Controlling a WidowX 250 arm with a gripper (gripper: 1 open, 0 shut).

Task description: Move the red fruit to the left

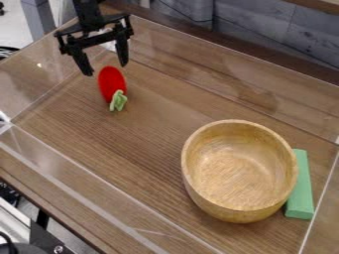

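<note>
The red fruit, small with a green leafy cap at its lower end, lies on the wooden tabletop at the upper left. My gripper hangs just above and behind it, pointing down. Its two black fingers are spread wide and nothing is between them. The fruit is free of the fingers and rests on the table by itself.
A round wooden bowl stands at the lower right, with a flat light-green bar lying along its right side. Clear plastic walls fence the table's left and front edges.
</note>
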